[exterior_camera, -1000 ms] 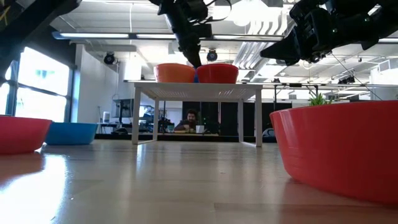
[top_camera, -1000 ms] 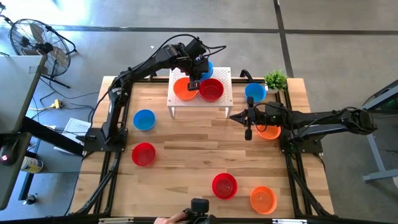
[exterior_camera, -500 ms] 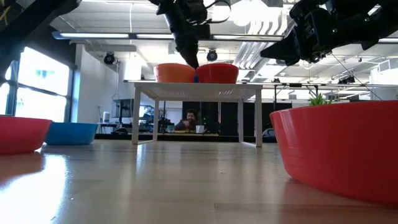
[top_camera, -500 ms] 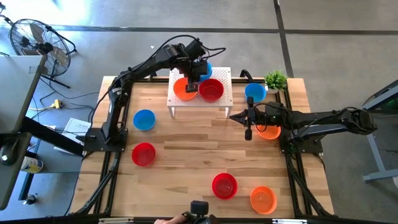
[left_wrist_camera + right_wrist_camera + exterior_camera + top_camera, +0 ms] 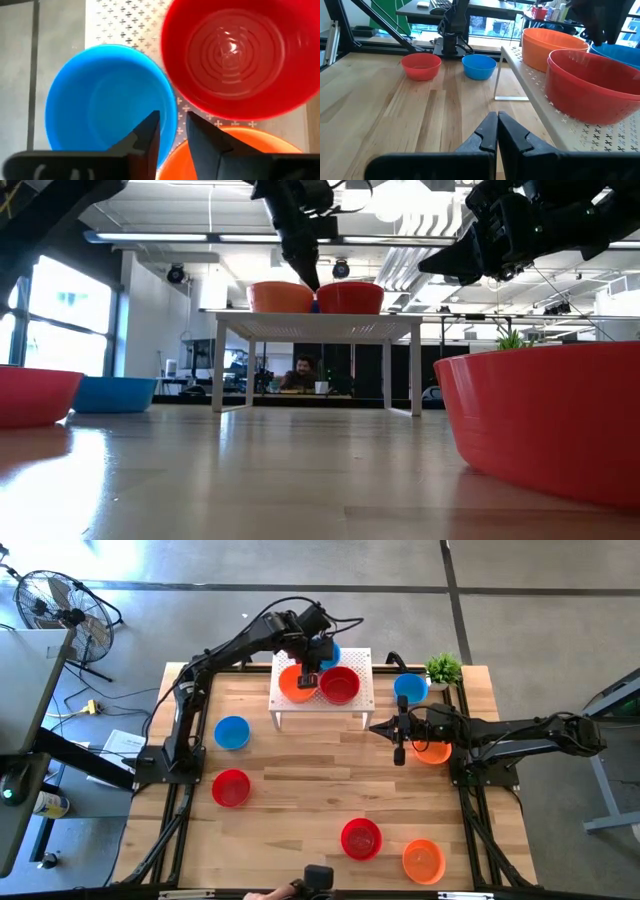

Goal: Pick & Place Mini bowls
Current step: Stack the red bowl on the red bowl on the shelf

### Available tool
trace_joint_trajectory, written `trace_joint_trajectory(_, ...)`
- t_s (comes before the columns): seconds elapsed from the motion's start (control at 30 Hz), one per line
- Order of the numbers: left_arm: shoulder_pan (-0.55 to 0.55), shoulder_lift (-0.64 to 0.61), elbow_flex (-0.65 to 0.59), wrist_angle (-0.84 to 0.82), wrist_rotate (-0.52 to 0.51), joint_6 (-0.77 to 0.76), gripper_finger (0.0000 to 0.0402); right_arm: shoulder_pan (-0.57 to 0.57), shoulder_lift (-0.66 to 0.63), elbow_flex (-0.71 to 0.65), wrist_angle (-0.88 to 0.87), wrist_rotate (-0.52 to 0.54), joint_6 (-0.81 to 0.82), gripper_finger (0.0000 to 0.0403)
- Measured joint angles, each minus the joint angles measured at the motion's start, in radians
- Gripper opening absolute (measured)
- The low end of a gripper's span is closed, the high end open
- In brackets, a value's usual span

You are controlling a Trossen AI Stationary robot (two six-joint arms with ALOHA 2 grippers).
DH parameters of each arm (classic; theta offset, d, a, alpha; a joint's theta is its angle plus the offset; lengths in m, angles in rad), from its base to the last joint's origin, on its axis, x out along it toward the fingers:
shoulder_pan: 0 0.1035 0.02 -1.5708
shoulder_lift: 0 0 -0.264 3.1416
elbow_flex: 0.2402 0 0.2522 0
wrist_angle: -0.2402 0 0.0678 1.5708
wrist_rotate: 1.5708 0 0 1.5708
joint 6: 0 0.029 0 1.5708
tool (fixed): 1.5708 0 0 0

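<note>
Left wrist view shows our left gripper (image 5: 172, 127) narrowly parted astride the rim of the blue bowl (image 5: 107, 100), holding nothing firmly that we can see. That bowl sits at the white stand's (image 5: 362, 690) far edge, touching the red bowl (image 5: 340, 684) and the orange bowl (image 5: 294, 685) beside it. We judge the risk is crowding: a fingertip could nudge a neighbour toward the stand's edge, or drag the blue bowl on withdrawal. Our right gripper (image 5: 399, 752) waits pinched shut over the table, off the stand's near right corner.
</note>
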State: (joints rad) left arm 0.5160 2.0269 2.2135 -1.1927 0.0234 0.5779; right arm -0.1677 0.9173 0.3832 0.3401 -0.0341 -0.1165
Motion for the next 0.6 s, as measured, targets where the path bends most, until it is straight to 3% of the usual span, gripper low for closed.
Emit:
trace_joint_trajectory(0.13, -0.008, -0.009, 0.0, -0.019, 0.018, 0.014, 0.0091, 0.0, 0.0, 0.0, 0.0, 0.0, 0.0, 0.0)
trace_joint_trajectory(0.23, -0.008, -0.043, -0.001, -0.02, 0.07, 0.013, 0.0056, 0.0, 0.0, 0.0, -0.001, 0.0, 0.0, 0.0)
trace_joint_trajectory(0.33, -0.005, -0.084, -0.001, -0.031, 0.195, -0.001, 0.0011, 0.0, 0.0, 0.0, -0.007, 0.0, 0.0, 0.0)
trace_joint_trajectory(0.6, -0.013, -0.204, -0.025, 0.035, 0.316, -0.09, 0.0002, 0.0, 0.0, -0.02, -0.019, 0.001, 0.002, 0.0)
